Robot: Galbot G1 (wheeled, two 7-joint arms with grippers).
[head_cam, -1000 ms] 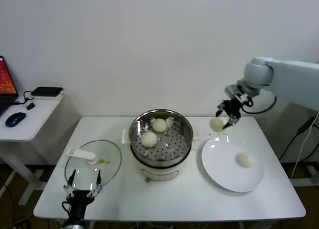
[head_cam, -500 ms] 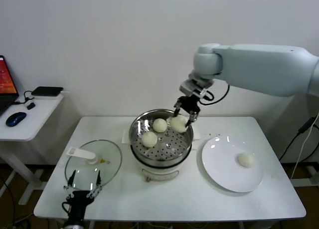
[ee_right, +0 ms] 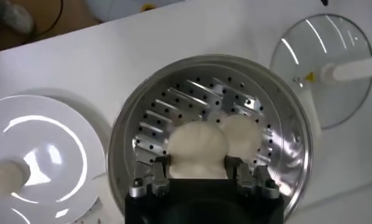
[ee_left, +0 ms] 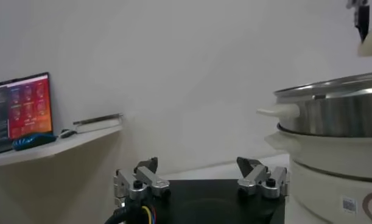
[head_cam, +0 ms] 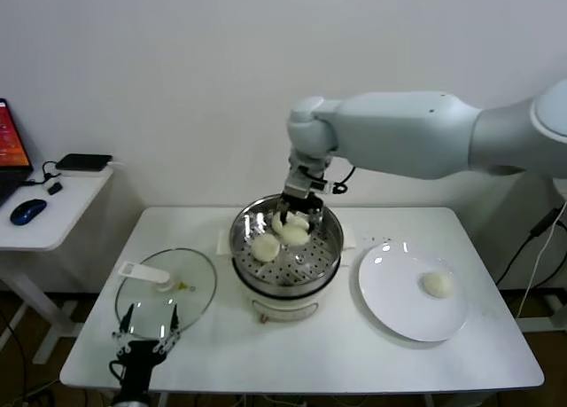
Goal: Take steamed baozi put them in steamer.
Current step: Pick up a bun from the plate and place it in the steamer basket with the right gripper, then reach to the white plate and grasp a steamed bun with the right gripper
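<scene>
The steel steamer (head_cam: 337,249) stands at the table's middle in its white base. My right gripper (head_cam: 297,219) is over its perforated tray, shut on a steamed baozi (head_cam: 295,234). One baozi (head_cam: 265,247) lies on the tray at the left. Another (head_cam: 280,219) shows partly behind the fingers. In the right wrist view the held baozi (ee_right: 196,148) sits between the fingers (ee_right: 156,173) above the tray, with one baozi (ee_right: 240,134) beside it. One more baozi (head_cam: 435,284) lies on the white plate (head_cam: 399,296). My left gripper (head_cam: 146,329) is open and empty at the table's front left.
A round glass lid (head_cam: 186,292) with a white handle lies left of the steamer, just beyond the left gripper. The plate is right of the steamer. A side table (head_cam: 53,221) with a mouse and a laptop stands at the far left. The steamer wall (ee_left: 332,122) shows in the left wrist view.
My right gripper has carried the baozi leftward from beside the plate to above the steamer and lowered it toward the tray. The left arm has not moved.
</scene>
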